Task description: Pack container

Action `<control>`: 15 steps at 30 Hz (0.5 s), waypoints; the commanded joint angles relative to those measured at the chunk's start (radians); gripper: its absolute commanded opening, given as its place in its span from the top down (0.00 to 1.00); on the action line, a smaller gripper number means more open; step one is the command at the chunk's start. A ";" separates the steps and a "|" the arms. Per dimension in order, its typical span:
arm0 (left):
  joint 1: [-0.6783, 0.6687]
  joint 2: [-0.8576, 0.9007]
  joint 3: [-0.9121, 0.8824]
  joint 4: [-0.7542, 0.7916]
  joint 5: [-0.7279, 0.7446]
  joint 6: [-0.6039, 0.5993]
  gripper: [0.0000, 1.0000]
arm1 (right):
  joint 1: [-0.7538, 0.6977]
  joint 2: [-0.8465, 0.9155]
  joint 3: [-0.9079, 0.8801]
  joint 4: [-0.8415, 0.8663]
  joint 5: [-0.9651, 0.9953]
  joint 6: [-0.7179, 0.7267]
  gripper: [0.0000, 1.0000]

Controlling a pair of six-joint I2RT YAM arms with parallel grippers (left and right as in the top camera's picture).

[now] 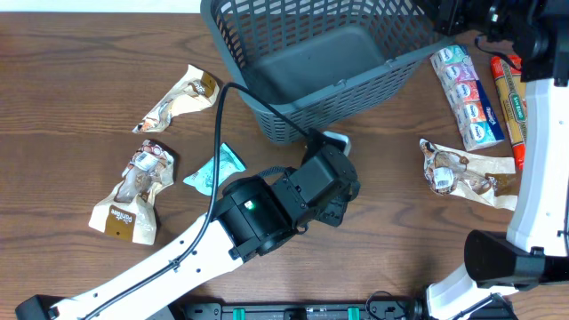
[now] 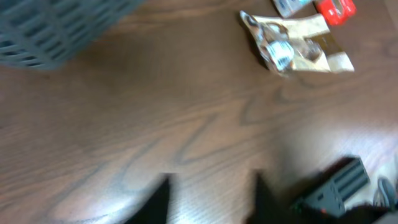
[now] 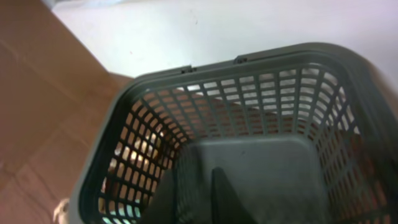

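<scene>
Up at the far edge of the desk (image 1: 71,53) sits the container (image 1: 284,120), and I see nothing in it: bare floor through both the overhead and right wrist views. Every packet lies outside, so packing has hardly begun, I'd say.

My left gripper (image 2: 211,179) hangs well above the desk, just near the container's near wall, fingers apart with only bare wood between them. My right gripper (image 3: 196,183) hovers over the container's mouth, fingers together on nothing.

Risks now. The left wrist is so close to that lattice wall that a careless swing could shove the container. Its black cable (image 1: 216,133) runs right by the teal packet (image 1: 213,169), and a long reach could drag that packet along.

The crinkled brown packet (image 1: 467,169) on the right looks floppy; a pinch at its edge could slip. Further left, two more brown packets (image 1: 138,191) lie well apart from the container, a long carry. The pack of small cartons (image 1: 467,84) lies to the container's right.
</scene>
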 commanded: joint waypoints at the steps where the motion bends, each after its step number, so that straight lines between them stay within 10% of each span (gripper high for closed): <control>1: 0.003 -0.007 0.014 0.000 -0.091 -0.115 0.94 | -0.010 0.016 0.006 0.010 -0.027 0.058 0.98; 15: 0.003 -0.005 0.010 0.002 -0.242 -0.232 0.94 | -0.021 0.047 -0.018 -0.135 0.463 0.164 0.99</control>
